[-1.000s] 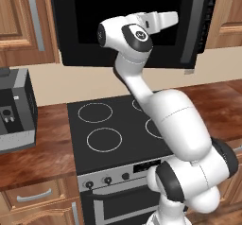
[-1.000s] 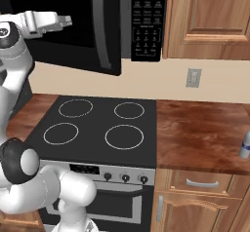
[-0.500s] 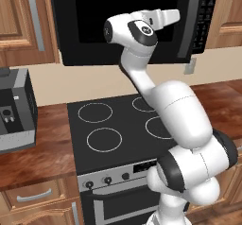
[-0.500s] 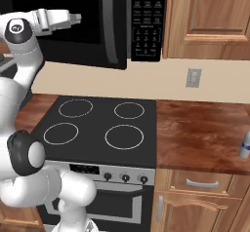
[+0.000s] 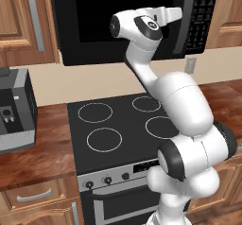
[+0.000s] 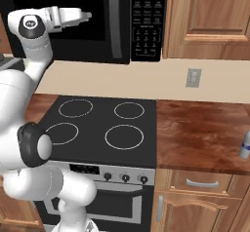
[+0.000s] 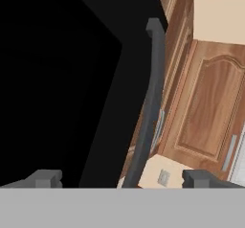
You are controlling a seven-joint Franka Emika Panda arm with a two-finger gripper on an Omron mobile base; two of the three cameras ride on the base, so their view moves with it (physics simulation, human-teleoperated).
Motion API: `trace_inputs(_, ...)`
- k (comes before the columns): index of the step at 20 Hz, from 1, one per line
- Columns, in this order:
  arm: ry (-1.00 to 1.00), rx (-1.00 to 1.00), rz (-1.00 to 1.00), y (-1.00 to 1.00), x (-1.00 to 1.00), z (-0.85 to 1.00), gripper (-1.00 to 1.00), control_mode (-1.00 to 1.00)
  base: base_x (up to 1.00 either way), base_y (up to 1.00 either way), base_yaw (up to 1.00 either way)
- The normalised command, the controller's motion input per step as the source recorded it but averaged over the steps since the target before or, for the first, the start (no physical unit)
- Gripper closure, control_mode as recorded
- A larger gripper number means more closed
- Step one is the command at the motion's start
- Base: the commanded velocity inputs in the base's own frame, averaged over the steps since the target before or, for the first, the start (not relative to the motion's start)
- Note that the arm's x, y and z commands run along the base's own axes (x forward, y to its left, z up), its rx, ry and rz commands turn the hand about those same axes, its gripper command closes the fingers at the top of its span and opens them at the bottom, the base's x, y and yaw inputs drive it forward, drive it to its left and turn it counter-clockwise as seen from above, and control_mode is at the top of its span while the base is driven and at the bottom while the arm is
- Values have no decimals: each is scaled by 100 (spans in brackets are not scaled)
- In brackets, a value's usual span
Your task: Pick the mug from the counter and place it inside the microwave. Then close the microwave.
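black glass of the microwave door stands slightly off its box in both base views, so it looks not quite shut, with the grey handle running close past the hand camera. over the last second the arm has swung its hand rightward across the door front, from near the door's middle toward the handle side; the stovetop and cabinets hold their places, so the base has not driven. i judge the closing is nearly done, and the hand is still pushing the door closed. the mug cannot be seen; whether it is inside, behind the dark door, i cannot tell. the arm reaches up from the base, elbow bent, wrist level, the gripper pointing sideways along the door. its fingers stand wide apart, holding nothing. a white bottle rests on the wooden surface.
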Motion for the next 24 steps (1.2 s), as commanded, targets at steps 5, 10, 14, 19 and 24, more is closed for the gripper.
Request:
trace_inputs(5, 0, 5, 3, -19, 27, 0, -100, -100, 0, 0, 0)
trace_inputs(10, 0, 5, 3, -17, 29, 0, -100, -100, 0, 0, 0)
trace_inputs(14, 0, 6, 5, -14, 32, 0, -100, -100, 0, 0, 0)
trace_inputs(19, 0, 7, 6, -7, 25, 0, -100, -100, 0, 0, 0)
trace_inputs(24, 0, 6, 7, -5, 40, -9, -100, -100, 0, 0, 0)
